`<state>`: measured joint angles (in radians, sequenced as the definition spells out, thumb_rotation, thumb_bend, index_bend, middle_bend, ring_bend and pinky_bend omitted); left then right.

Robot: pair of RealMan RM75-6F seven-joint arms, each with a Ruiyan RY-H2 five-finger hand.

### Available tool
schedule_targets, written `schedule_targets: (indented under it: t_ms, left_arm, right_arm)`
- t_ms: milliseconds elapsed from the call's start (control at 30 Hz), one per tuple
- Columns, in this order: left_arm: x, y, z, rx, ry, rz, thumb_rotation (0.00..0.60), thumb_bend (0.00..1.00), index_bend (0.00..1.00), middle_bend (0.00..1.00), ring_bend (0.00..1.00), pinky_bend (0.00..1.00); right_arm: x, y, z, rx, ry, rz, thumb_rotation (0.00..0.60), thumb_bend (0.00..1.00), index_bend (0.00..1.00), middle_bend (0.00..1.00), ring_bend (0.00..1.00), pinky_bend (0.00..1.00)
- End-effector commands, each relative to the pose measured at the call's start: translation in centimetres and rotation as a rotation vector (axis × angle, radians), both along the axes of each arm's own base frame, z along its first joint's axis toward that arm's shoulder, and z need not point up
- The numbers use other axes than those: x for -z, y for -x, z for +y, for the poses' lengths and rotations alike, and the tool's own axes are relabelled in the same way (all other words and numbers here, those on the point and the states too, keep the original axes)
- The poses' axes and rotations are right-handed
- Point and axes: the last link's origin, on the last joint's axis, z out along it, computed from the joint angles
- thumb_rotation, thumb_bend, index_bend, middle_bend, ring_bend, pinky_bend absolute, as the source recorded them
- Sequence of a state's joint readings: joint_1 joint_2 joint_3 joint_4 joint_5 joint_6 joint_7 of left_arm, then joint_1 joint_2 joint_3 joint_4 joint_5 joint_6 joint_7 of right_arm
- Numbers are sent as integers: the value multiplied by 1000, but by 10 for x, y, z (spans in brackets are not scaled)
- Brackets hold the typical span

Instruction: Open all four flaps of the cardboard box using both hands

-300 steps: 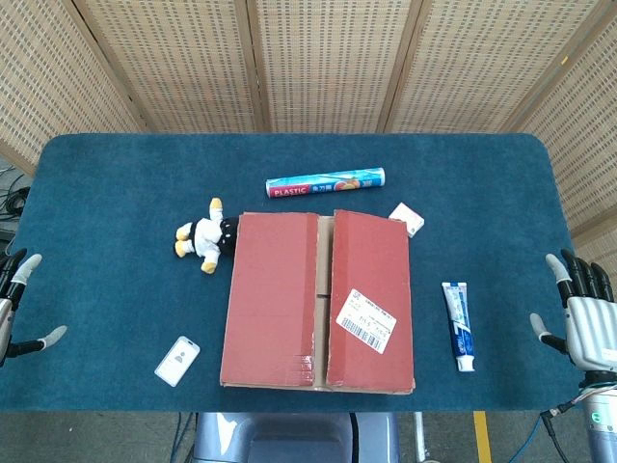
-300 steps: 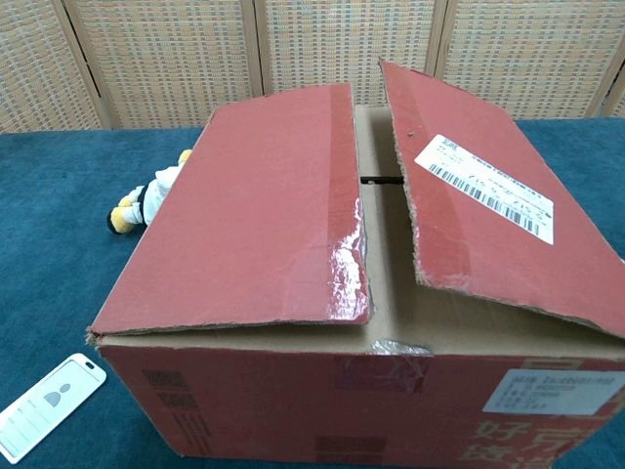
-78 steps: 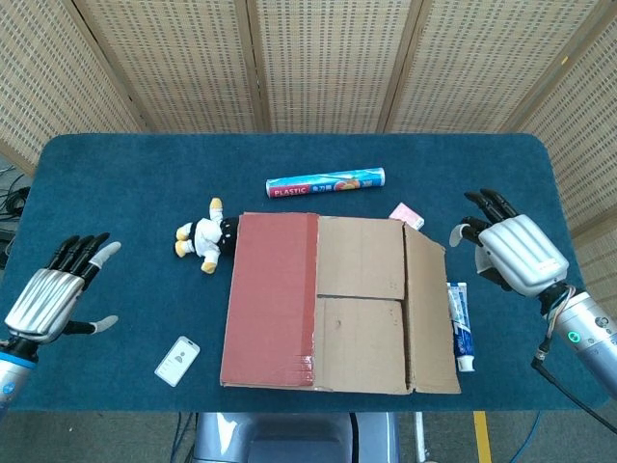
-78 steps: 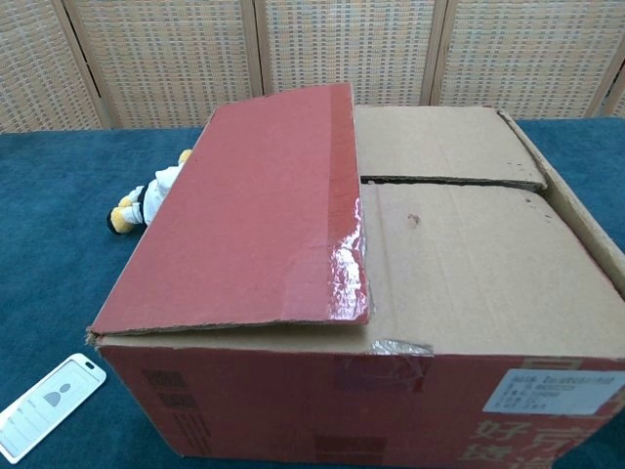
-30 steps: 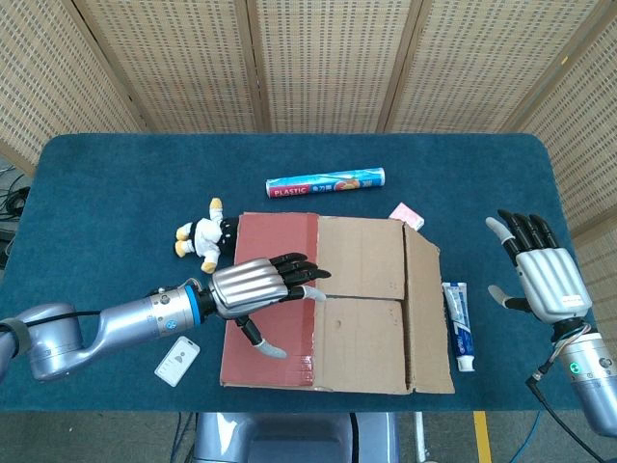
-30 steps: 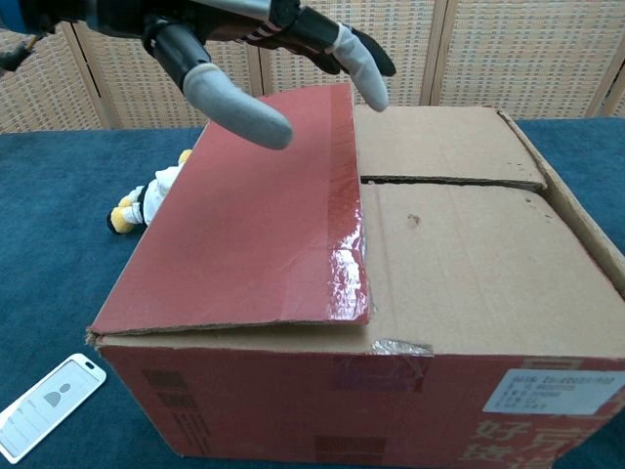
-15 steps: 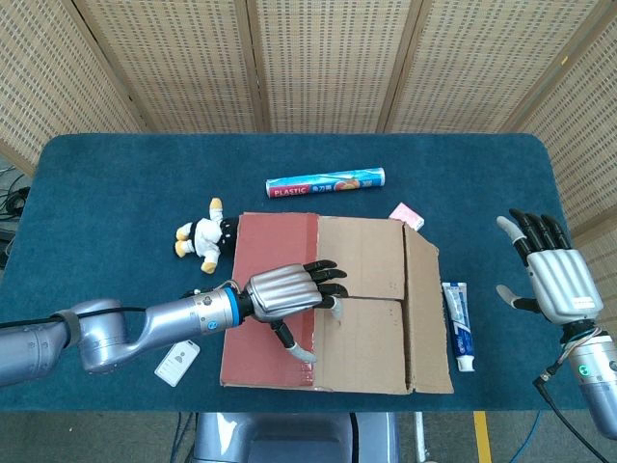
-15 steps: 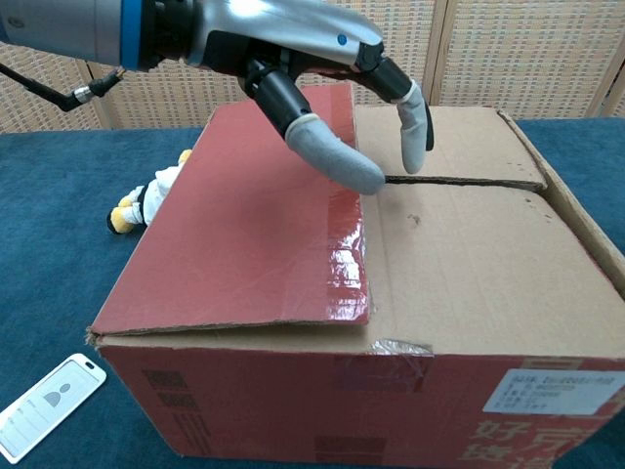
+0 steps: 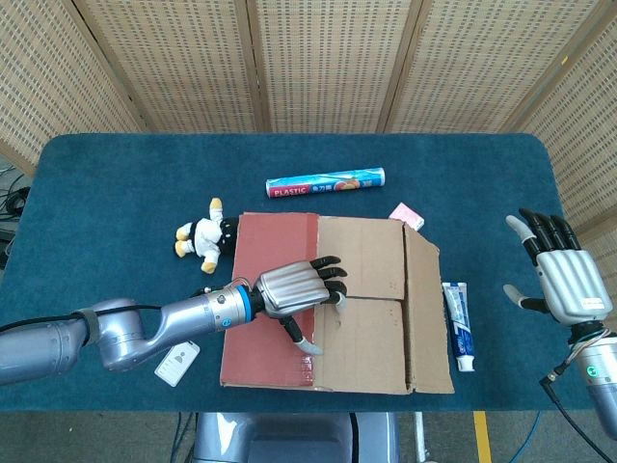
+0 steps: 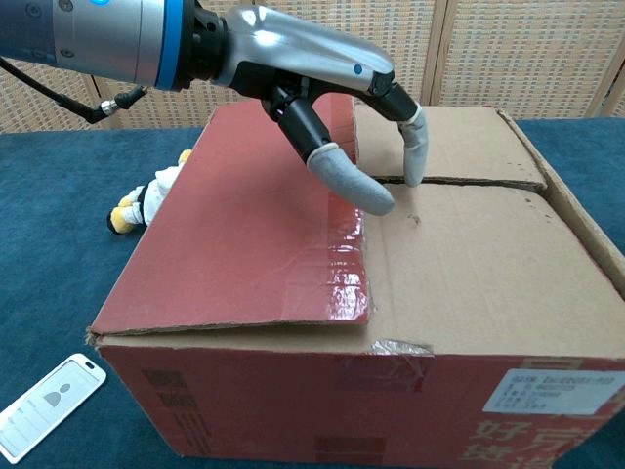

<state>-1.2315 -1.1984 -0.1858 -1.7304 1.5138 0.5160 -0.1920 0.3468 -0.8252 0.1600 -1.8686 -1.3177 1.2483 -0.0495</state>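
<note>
My left hand (image 9: pixel 294 287) has dropped lower over the box (image 9: pixel 328 301) since half a second ago, fingers (image 10: pixel 414 147) now hooking toward the red flap's (image 10: pixel 259 230) inner edge so I can lift it. Box sits mid-table (image 9: pixel 116 193), right flap (image 9: pixel 422 299) already folded out, two inner flaps (image 10: pixel 469 254) still flat. Left hand spread, holding nothing. Right hand (image 9: pixel 562 275) parked off to the side, spread, empty. Toy (image 9: pixel 204 236) beside the box.
</note>
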Motion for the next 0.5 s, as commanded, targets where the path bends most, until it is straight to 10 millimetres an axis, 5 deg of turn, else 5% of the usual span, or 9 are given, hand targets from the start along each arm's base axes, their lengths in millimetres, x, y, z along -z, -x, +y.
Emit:
schedule_targets:
  t_ms: [33,500]
  left_arm:
    - [-1,3,2,-5,-15,4,236,23,376,274,116,0]
    - [-12,6,7,36,-89,18,235,24,481,382,211,0]
  right_arm:
    - [0,0,0,0,1,-3,600,260,77,33,0,0]
    - [-1,1,0,5,5,-18,600,260,76,33,0,0]
